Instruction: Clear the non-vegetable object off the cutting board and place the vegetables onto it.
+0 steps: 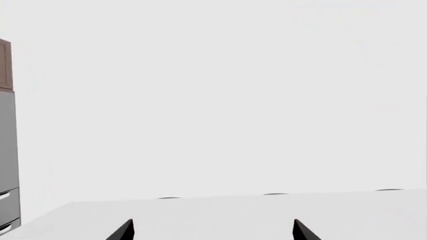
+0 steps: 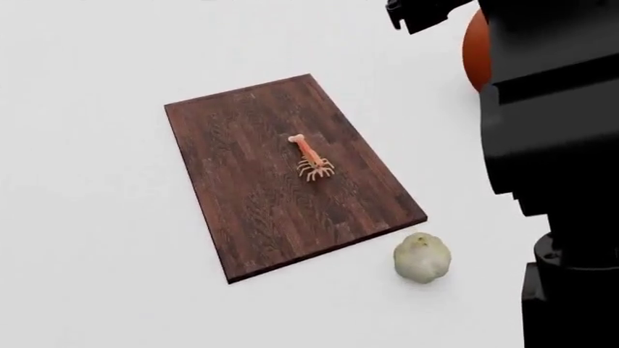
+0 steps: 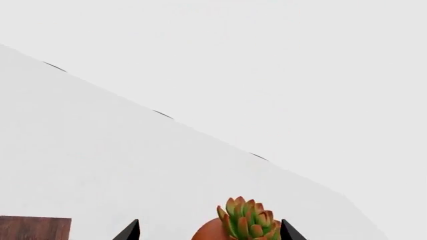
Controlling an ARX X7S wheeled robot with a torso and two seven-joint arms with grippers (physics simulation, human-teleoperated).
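In the head view the dark reddish-brown cutting board (image 2: 251,210) lies flat on the white table. The small orange-pink shrimp (image 2: 309,161), the non-vegetable object, rests near the board's middle. A pale cream-white bulb (image 2: 422,257), one of the vegetables, sits on the table just off the board's near right corner. My left gripper (image 1: 213,231) is open over bare white table, with only its two dark fingertips (image 1: 123,231) showing. My right gripper (image 3: 210,232) is open too, and a corner of the board (image 3: 33,227) shows beside it. Neither gripper holds anything.
A succulent in a round orange pot (image 3: 243,222) stands just beyond the right fingertips; the pot (image 2: 476,51) shows at the table's far right behind my black right arm (image 2: 551,145). A wooden cabinet (image 1: 5,65) above a grey unit (image 1: 7,160) stands past the table's edge.
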